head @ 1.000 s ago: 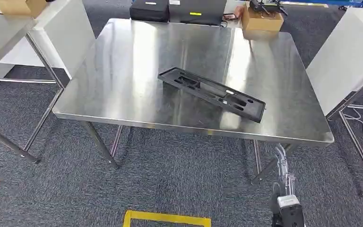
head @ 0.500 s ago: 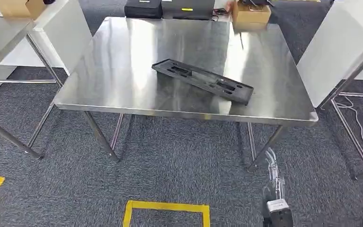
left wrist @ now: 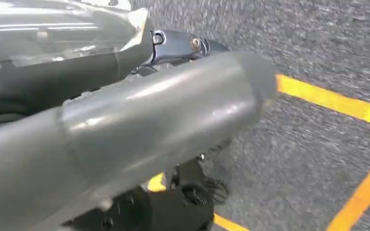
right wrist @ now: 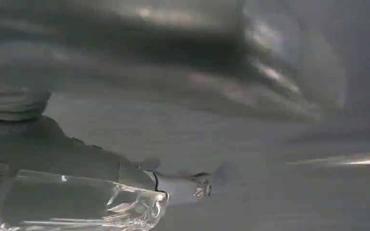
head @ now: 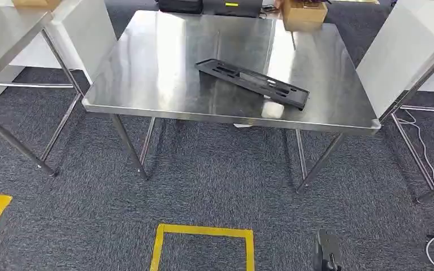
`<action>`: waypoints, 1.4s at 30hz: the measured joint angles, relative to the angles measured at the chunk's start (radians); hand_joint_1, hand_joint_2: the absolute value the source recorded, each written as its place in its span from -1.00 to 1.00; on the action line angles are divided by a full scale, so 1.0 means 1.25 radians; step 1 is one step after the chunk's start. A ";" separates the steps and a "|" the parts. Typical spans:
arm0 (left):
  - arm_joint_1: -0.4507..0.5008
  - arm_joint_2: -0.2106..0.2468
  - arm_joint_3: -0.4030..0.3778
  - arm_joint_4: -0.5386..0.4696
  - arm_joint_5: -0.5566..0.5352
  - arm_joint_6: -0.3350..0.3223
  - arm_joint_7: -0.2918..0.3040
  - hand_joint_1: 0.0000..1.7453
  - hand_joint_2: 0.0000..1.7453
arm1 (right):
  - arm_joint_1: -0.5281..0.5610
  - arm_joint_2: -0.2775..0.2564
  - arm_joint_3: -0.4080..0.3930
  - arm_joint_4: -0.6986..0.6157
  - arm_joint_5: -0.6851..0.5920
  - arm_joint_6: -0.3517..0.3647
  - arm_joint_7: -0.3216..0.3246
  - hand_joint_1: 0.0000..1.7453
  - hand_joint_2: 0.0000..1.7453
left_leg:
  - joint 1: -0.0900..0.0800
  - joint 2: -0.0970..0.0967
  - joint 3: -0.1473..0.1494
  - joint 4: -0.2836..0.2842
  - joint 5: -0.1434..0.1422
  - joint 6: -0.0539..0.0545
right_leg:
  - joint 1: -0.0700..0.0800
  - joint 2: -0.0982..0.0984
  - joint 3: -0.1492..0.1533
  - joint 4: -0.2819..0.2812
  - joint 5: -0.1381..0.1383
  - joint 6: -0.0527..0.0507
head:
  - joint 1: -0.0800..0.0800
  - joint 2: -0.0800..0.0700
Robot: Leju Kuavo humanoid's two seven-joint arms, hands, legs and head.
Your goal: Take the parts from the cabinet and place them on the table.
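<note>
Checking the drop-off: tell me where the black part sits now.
In the head view, the black part lies flat on the steel table, right of centre, near its front edge.

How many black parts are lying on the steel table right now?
1: a long black part lies flat, angled across the middle of the steel table. The table's far edge is in view.
</note>
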State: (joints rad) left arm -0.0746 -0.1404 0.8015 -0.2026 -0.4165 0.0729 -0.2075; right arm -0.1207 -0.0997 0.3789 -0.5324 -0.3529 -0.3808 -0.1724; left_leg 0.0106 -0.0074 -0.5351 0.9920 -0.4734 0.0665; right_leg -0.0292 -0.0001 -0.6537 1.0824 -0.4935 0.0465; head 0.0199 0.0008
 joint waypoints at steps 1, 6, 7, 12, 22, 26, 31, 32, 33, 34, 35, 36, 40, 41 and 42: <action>0.001 0.001 0.000 0.000 -0.003 0.000 0.000 -1.00 -1.00 | 0.006 0.010 -0.006 0.032 0.004 -0.026 0.038 -1.00 -1.00 | -0.002 0.000 -0.014 0.000 0.009 0.001 | 0.000 0.000 -0.014 0.058 -0.045 -0.005 | 0.003 0.000; 0.003 0.002 -0.003 0.000 -0.023 -0.001 0.011 -1.00 -1.00 | 0.022 0.061 -0.015 0.161 -0.008 -0.080 0.170 -1.00 -1.00 | -0.012 0.012 -0.075 0.004 0.058 -0.001 | 0.006 0.000 0.046 0.123 -0.031 0.025 | 0.002 0.000; 0.003 0.002 -0.004 0.000 -0.030 -0.001 0.015 -1.00 -1.00 | 0.026 0.070 -0.025 0.176 -0.024 -0.082 0.200 -1.00 -1.00 | -0.014 0.012 -0.083 0.004 0.067 -0.003 | 0.008 0.000 0.100 0.055 -0.019 0.021 | 0.003 0.000; 0.001 0.003 -0.020 0.000 -0.057 0.013 0.030 -1.00 -1.00 | 0.035 0.108 -0.044 0.227 -0.036 -0.132 0.320 -1.00 -1.00 | -0.014 0.019 -0.089 -0.002 0.104 -0.028 | 0.026 0.001 0.196 -0.112 -0.048 -0.020 | -0.005 0.000; 0.003 0.013 -0.025 0.002 -0.067 0.051 0.072 -1.00 -1.00 | 0.042 0.132 -0.047 0.263 -0.010 -0.140 0.308 -1.00 -1.00 | 0.020 0.007 -0.038 0.165 -0.009 -0.076 | -0.004 -0.008 0.079 -0.084 0.042 -0.027 | -0.013 0.000; -0.002 0.010 -0.025 0.002 -0.067 0.061 0.077 -1.00 -1.00 | 0.037 0.137 -0.045 0.266 0.004 -0.140 0.297 -1.00 -1.00 | 0.015 -0.003 0.040 0.020 -0.064 -0.064 | 0.007 -0.006 0.040 -0.053 0.061 0.000 | -0.017 0.000; -0.002 0.008 -0.024 0.002 -0.061 0.081 0.088 -1.00 -1.00 | 0.038 0.143 -0.041 0.272 0.015 -0.140 0.281 -1.00 -1.00 | 0.007 0.007 -0.014 0.015 -0.018 -0.014 | -0.001 -0.004 -0.010 0.032 -0.030 -0.001 | -0.008 0.000; -0.002 0.008 -0.024 0.002 -0.060 0.085 0.089 -1.00 -1.00 | 0.037 0.144 -0.040 0.272 0.017 -0.140 0.279 -1.00 -1.00 | 0.004 0.008 -0.027 0.016 -0.006 -0.012 | -0.001 -0.004 -0.025 0.100 -0.074 -0.004 | -0.007 0.000; -0.002 0.008 -0.024 0.002 -0.060 0.086 0.090 -1.00 -1.00 | 0.037 0.144 -0.040 0.273 0.017 -0.140 0.275 -1.00 -1.00 | 0.002 0.010 -0.041 0.017 0.005 -0.011 | 0.000 -0.003 -0.035 0.159 -0.096 -0.001 | -0.007 0.000; -0.002 0.008 -0.024 0.002 -0.060 0.086 0.090 -1.00 -1.00 | 0.036 0.144 -0.040 0.273 0.016 -0.141 0.273 -1.00 -1.00 | -0.001 0.012 -0.054 0.017 0.015 -0.011 | 0.002 -0.003 -0.030 0.190 -0.096 0.004 | -0.007 0.000; -0.002 0.008 -0.024 0.002 -0.060 0.086 0.090 -1.00 -1.00 | 0.035 0.144 -0.040 0.274 0.016 -0.142 0.272 -1.00 -1.00 | -0.004 0.013 -0.060 0.017 0.025 -0.011 | 0.004 -0.003 -0.011 0.189 -0.082 0.011 | -0.007 0.000; -0.002 0.008 -0.024 0.002 -0.061 0.085 0.090 -1.00 -1.00 | 0.033 0.144 -0.040 0.275 0.014 -0.144 0.272 -1.00 -1.00 | -0.006 0.014 -0.072 0.018 0.035 -0.011 | 0.008 -0.003 0.023 0.158 -0.059 0.017 | -0.007 0.000; -0.003 0.006 -0.025 0.002 -0.068 0.075 0.088 -1.00 -1.00 | 0.027 0.143 -0.040 0.275 0.001 -0.157 0.268 -1.00 -1.00 | -0.010 0.015 -0.099 0.018 0.073 -0.025 | 0.030 -0.004 0.213 -0.120 -0.069 -0.016 | -0.007 0.000; -0.003 0.006 -0.025 0.002 -0.069 0.070 0.087 -1.00 -1.00 | 0.026 0.143 -0.041 0.276 -0.001 -0.159 0.268 -1.00 -1.00 | -0.008 0.018 -0.098 0.010 0.084 -0.029 | 0.032 -0.002 0.200 -0.110 -0.063 -0.019 | -0.008 0.000; -0.003 0.006 -0.025 0.002 -0.070 0.067 0.086 -1.00 -1.00 | 0.026 0.142 -0.041 0.277 -0.002 -0.162 0.268 -1.00 -1.00 | -0.006 0.018 -0.099 0.006 0.094 -0.034 | 0.034 -0.002 0.196 -0.111 -0.058 -0.024 | -0.006 0.000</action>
State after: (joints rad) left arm -0.0785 -0.1324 0.7706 -0.1999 -0.5035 0.1572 -0.0996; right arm -0.0879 0.0782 0.3281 -0.1865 -0.3555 -0.5829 0.1625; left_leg 0.0034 0.0145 -0.6585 0.9993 -0.3559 0.0246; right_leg 0.0132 -0.0023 -0.4085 0.9439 -0.5663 0.0165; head 0.0126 0.0008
